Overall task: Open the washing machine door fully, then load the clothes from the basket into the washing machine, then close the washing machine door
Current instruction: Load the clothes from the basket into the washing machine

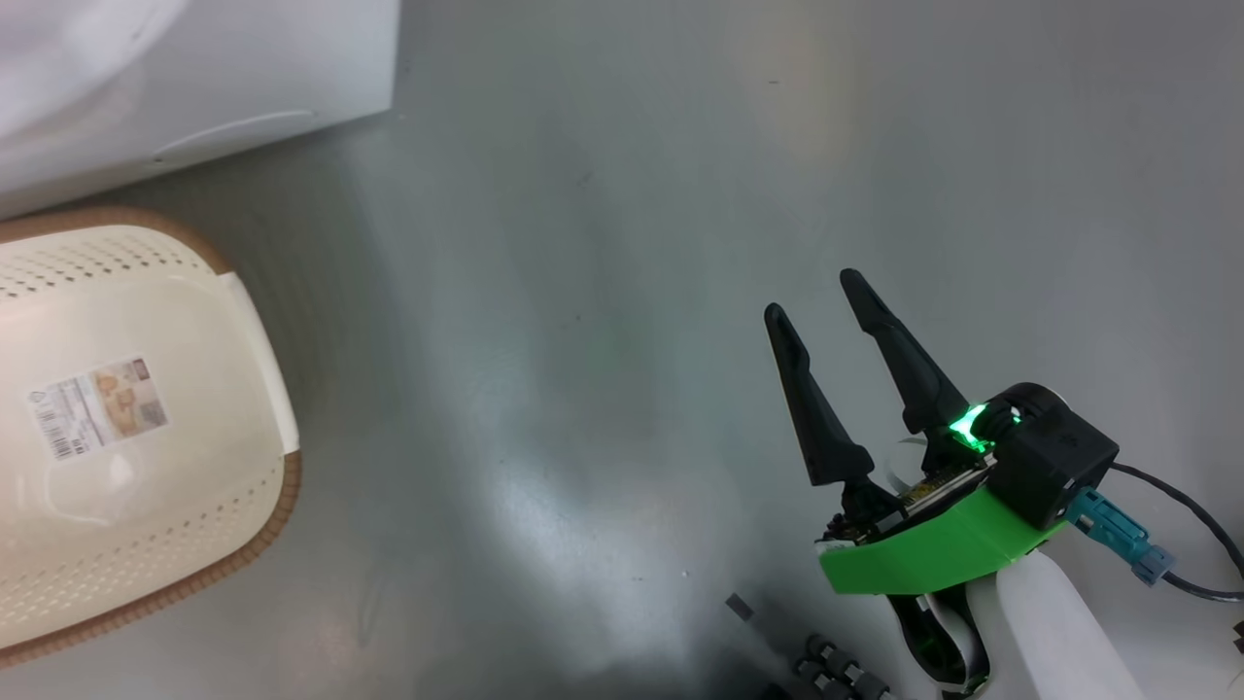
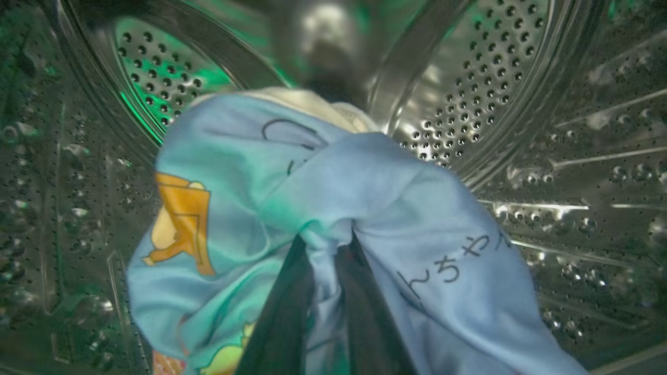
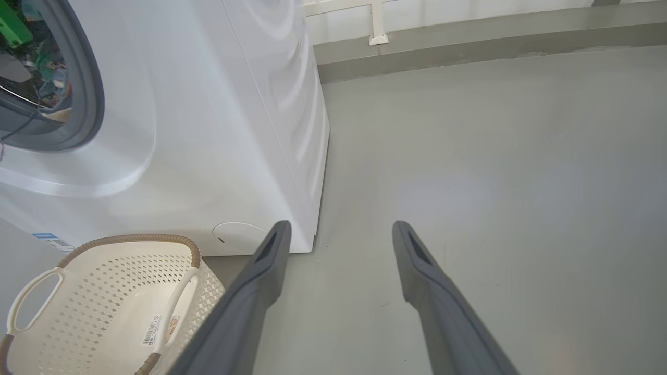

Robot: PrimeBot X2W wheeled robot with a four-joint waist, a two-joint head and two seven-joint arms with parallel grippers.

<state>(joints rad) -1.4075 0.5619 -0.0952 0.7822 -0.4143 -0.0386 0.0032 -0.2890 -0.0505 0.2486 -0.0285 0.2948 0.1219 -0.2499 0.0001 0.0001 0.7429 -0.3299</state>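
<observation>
Grips the clothes (image 2: 234, 172), soft light-blue fabric garments printed with orange and yellow cartoon figures and dark script, in the left gripper (image 2: 325, 245): two long dark fingers (image 2: 289, 307) drawn narrow, a fold of cloth bunched in the pinch between them, the rest draped over and around both fingers, a strip of white lining at the top edge. Holds this bundle well inside the shiny perforated steel drum (image 2: 469, 78) of the big white front-loading washing machine (image 3: 208, 104), with drum wall curving round on every side and green light glinting on the metal at upper left; cannot tell whether the cloth touches the drum. On the machine's front, seen from the right wrist: a round opening ringed by a grey rubber gasket (image 3: 91, 94), a green part (image 3: 11, 28) inside it, and a round flap (image 3: 239, 235) low down. On the grey floor (image 1: 603, 292) just in front of that lower front, near the flap: the small cream-white perforated plastic basket (image 3: 104, 281), a rounded rectangle with a brown rim and looped side handles, a label sticker (image 1: 97, 406) on its bare bottom. Holds the right gripper (image 1: 813, 297) over bare floor, well apart from basket and machine, dark fingers spread wide with nothing between them, a green bracket (image 1: 923, 559) at the wrist behind.
</observation>
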